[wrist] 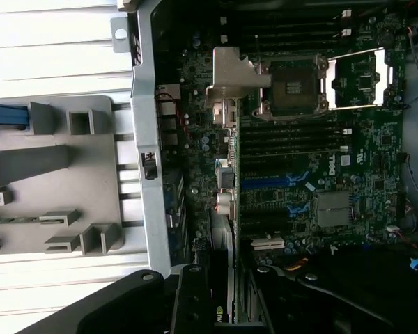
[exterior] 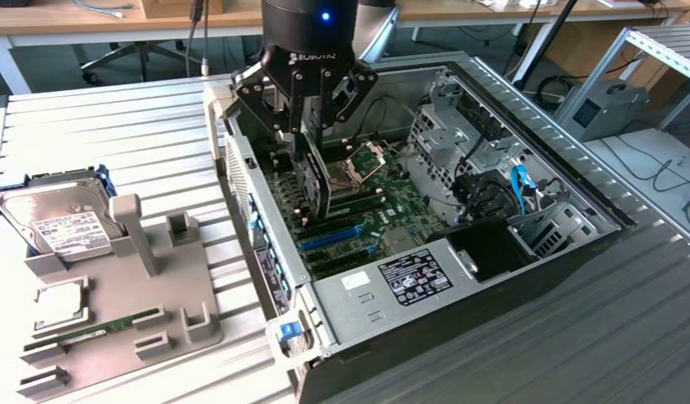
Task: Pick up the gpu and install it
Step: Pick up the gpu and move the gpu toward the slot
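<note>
Now, pincer [exterior: 308,145] vertical over the motherboard [exterior: 395,206], gpu [exterior: 314,189] in grip

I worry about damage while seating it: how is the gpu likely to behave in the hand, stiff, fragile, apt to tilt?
Probably stiff: the gpu hangs on edge from the hand with no visible sag. Likely fragile: its board and cooler are exposed. It might pivot if pushed, being gripped near its upper edge only.

The arm [exterior: 311,25] is cut off by the exterior view's top edge; the gpu [exterior: 312,183] has its upper edge hidden inside the end effector [exterior: 311,133]; the hard drive [exterior: 62,223] label print is too small to read.
</note>
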You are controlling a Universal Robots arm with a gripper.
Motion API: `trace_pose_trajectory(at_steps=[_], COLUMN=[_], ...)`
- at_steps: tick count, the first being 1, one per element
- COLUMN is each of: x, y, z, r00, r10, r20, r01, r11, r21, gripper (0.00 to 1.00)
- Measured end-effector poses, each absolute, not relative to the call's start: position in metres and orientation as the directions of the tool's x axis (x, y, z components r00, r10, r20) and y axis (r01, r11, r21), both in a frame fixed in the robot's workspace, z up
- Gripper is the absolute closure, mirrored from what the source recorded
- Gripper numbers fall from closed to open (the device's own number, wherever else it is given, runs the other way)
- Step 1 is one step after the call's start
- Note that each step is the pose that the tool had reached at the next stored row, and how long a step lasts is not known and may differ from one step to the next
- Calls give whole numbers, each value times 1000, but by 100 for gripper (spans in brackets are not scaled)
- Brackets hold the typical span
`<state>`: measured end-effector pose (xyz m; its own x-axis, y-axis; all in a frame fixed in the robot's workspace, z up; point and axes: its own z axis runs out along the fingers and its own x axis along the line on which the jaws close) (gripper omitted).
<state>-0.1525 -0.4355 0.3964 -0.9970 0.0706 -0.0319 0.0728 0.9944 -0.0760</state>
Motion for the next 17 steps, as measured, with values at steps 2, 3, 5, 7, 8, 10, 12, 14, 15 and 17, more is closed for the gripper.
trace_pose_trajectory(at_steps=[2, 3, 5, 7, 8, 10, 12, 14, 15, 17], x=[-152, -152, -151, -151, -151, -150, -149, -149, -149, -149], y=[-436, -436, -436, -436, -436, -436, -436, -436, -436, -436], z=[396, 396, 395, 395, 395, 394, 392, 388, 386, 381], r00=[-997, -997, -997, -997, -997, -997, -997, -997, -997, -997], r10=[71, 71, 71, 71, 71, 71, 71, 71, 71, 71], r20=[-32, -32, -32, -32, -32, -32, -32, -32, -32, -32], r01=[73, 73, 73, 73, 73, 73, 73, 73, 73, 73], r11=[994, 994, 994, 994, 994, 994, 994, 994, 994, 994], r21=[-76, -76, -76, -76, -76, -76, -76, -76, -76, -76], gripper=[74, 74, 74, 74, 74, 74, 74, 74, 74, 74])
